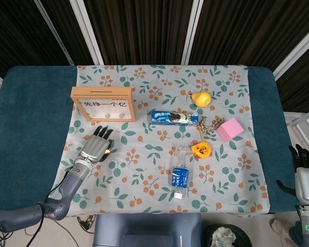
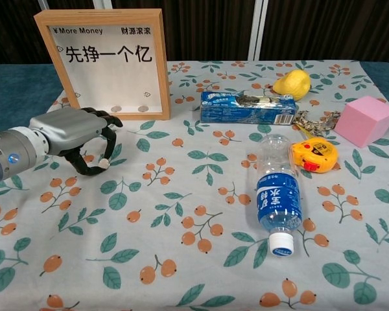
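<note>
My left hand (image 2: 71,133) lies low over the flowered cloth (image 2: 181,214), just in front of the wooden "More Money" frame box (image 2: 107,61). Its thumb and one curled finger meet on a small silvery coin (image 2: 104,164) at the cloth; the other fingers point toward the frame. The head view shows the same left hand (image 1: 95,146) below the frame box (image 1: 103,103). My right hand (image 1: 306,177) hangs off the table's right edge with fingers apart and nothing in it.
A clear water bottle (image 2: 277,194) lies on its side mid-table. Beyond it are a yellow tape measure (image 2: 314,154), a pink cube (image 2: 365,120), a blue snack packet (image 2: 246,107), a yellow pear (image 2: 292,83) and a small bunch of keys (image 2: 314,120).
</note>
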